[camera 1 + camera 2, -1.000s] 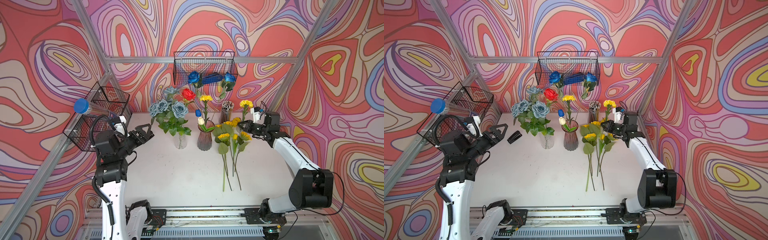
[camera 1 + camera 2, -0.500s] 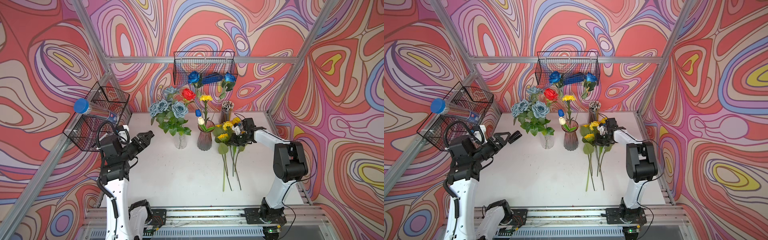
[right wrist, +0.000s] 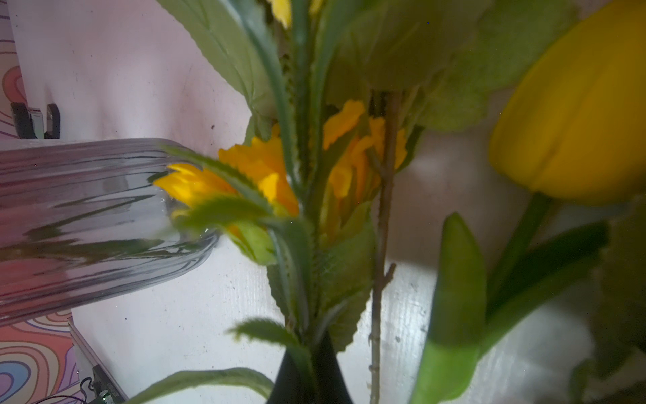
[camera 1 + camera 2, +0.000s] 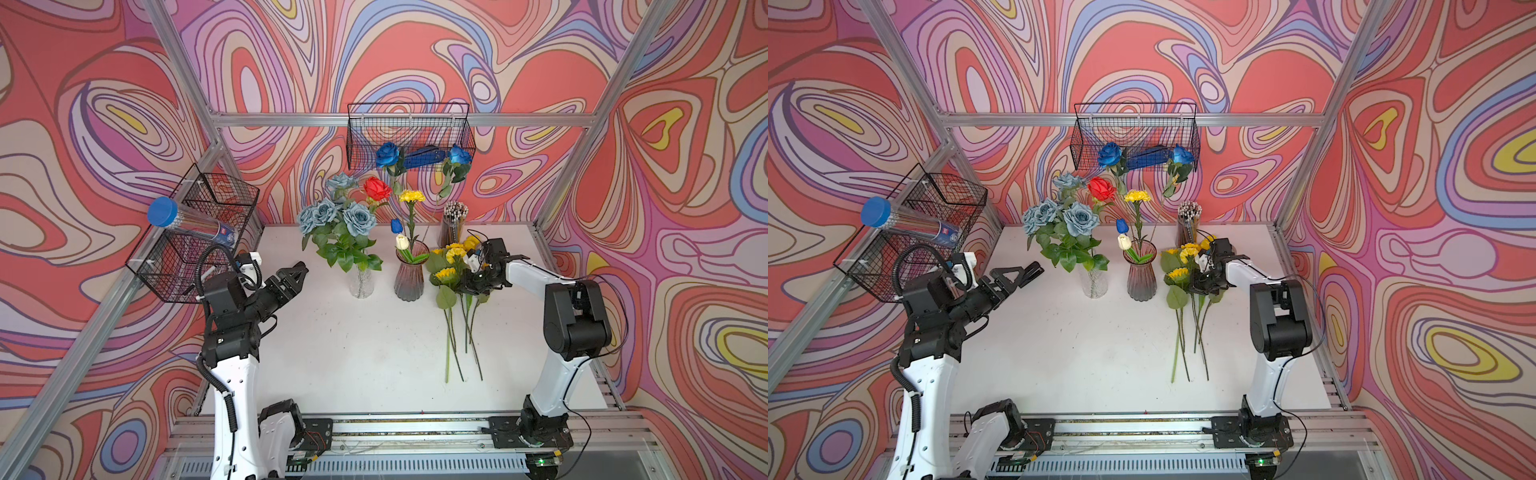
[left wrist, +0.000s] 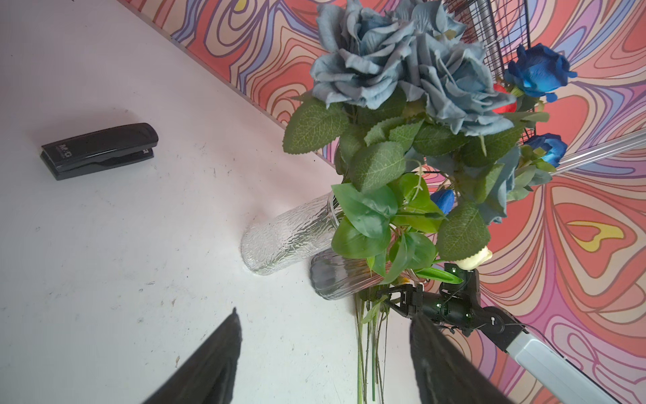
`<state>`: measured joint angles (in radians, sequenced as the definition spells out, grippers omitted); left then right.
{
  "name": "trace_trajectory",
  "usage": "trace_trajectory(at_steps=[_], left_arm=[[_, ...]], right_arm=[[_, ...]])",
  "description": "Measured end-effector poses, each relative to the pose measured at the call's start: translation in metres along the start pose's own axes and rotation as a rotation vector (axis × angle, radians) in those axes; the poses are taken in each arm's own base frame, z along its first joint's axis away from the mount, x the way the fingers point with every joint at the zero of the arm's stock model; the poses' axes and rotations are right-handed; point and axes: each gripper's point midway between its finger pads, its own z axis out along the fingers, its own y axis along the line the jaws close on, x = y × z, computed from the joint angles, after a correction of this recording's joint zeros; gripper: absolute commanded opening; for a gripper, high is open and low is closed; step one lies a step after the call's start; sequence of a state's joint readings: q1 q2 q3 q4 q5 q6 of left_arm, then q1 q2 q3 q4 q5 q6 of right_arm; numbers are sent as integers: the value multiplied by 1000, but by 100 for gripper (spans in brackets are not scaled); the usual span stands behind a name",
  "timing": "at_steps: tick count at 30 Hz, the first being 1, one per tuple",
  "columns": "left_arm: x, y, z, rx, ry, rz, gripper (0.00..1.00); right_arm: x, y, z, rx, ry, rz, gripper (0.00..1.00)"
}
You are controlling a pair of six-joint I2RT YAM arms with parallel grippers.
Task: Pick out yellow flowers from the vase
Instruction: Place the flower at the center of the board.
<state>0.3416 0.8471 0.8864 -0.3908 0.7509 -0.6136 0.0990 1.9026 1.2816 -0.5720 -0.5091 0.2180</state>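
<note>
Yellow flowers [image 4: 448,274]: one stem pinched by right tool [image 4: 473,284], left tool [image 4: 298,269] spread, stapler [image 5: 99,150] marked M&G

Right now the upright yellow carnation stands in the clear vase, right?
No. The carnation stands in the tinted vase, next to the clear vase. Both top views show it.

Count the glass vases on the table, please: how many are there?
2. The clear vase holds the grey-blue roses; the smoky ribbed vase stands right beside it, with a yellow carnation inside. No other seems hidden.
</note>
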Motion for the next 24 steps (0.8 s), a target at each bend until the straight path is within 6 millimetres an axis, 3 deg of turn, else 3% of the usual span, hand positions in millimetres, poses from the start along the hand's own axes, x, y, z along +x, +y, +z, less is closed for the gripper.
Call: trace_trajectory(at_steps=[8, 10, 12, 15, 24], left_arm=[[4, 5, 5, 5, 21, -12, 77], [7, 8, 6, 3, 27, -18, 77], [8, 9, 7, 2, 31, -22, 77], [8, 8, 7, 6, 32, -21, 77], [9, 6, 7, 17, 35, -17, 77]], right_arm=[[-3, 0, -1, 7, -7, -3, 0], [-4, -1, -2, 11, -11, -5, 8], [-5, -1, -2, 15, -14, -10, 25], [-5, -2, -4, 30, -19, -23, 36], [-14, 7, -26, 52, -63, -61, 39]])
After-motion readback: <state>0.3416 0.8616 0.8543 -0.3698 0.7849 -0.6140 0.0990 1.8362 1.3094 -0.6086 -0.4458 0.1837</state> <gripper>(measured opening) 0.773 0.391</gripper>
